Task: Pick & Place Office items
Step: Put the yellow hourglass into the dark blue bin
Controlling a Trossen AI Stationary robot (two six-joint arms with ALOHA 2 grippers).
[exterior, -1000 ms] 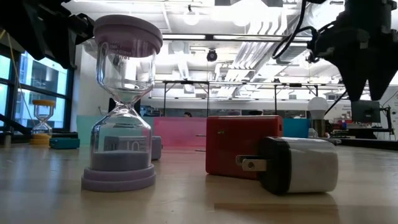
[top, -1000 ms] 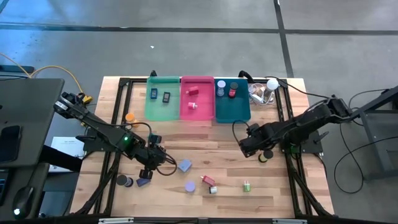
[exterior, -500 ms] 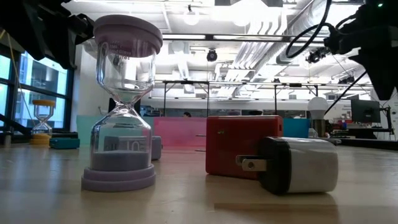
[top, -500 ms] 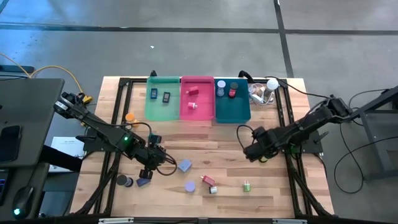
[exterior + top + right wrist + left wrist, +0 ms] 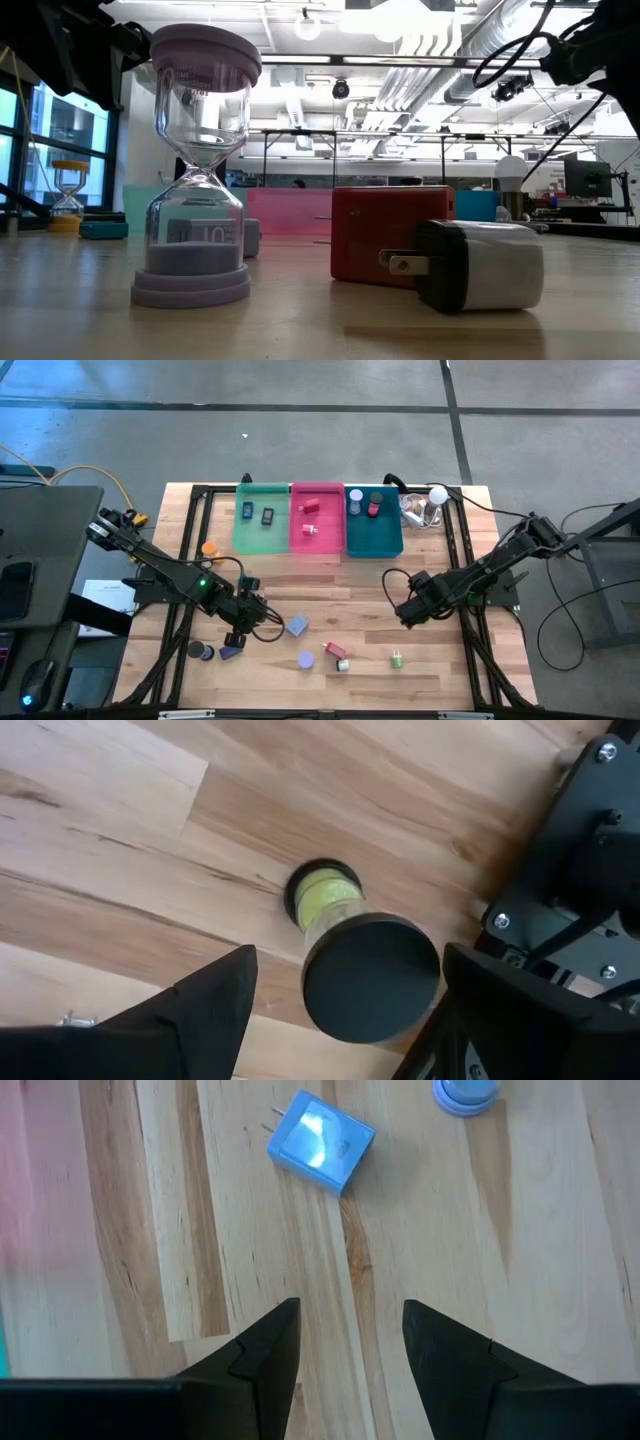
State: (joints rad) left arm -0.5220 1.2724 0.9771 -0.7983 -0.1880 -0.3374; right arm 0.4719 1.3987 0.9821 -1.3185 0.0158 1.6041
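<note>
A: What can go wrong for the right tool (image 5: 330, 1010) from here?

B: The risk is the small hourglass with green sand and black caps (image 5: 352, 945). It stands upright on the table (image 5: 340, 585) at the right side, just beside the black frame (image 5: 590, 850). It is tall and narrow, so if one finger touches the top cap first, it probably tips and rolls toward the frame, where a grasp is hard.

A: And how is the right arm posed?

B: It reaches in low from the right, and its tool hangs over the hourglass with the fingers wide apart, one on each side, holding nothing.

A: The left arm?

B: The left tool (image 5: 345, 1342) hovers over bare wood at the near left, fingers moderately open and empty. The blue plug adapter (image 5: 320, 1142) lies beyond it, well apart. Other items lie near, like the lavender hourglass (image 5: 196, 165) and the red block (image 5: 390, 235).
</note>
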